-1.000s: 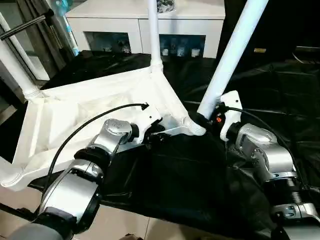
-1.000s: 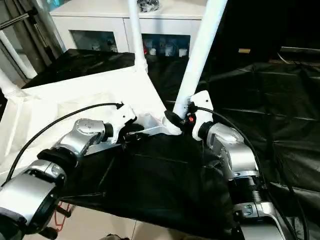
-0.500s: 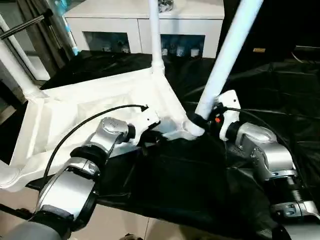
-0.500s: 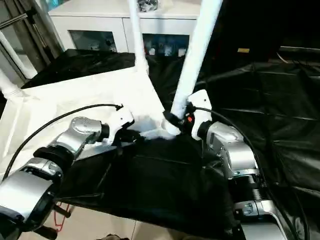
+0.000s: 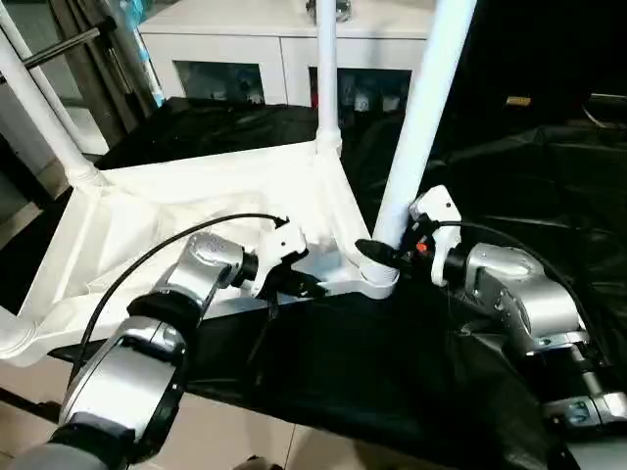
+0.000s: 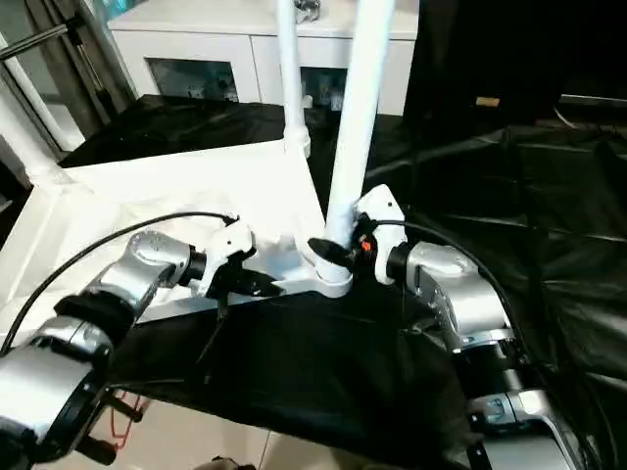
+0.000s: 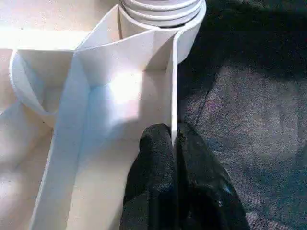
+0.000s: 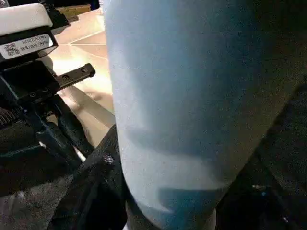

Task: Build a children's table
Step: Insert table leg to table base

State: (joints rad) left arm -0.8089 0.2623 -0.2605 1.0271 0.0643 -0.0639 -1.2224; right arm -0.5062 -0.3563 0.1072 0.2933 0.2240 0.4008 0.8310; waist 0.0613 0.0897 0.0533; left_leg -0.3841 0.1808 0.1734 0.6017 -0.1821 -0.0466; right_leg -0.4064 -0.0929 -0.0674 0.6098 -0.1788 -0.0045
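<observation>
Since a second ago the leg (image 5: 423, 117) stands straighter in its 3 o'clock socket; your right gripper (image 5: 377, 253) clamps its base, left gripper (image 7: 175, 143) pinches the tabletop (image 5: 147, 211) rim; light, stiff, slick plastic, so grip low.

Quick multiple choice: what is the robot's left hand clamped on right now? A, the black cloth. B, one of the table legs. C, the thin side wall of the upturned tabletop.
C: in the left wrist view the left hand has one black finger on each side of the tabletop's thin side wall, just below the corner socket.
</observation>
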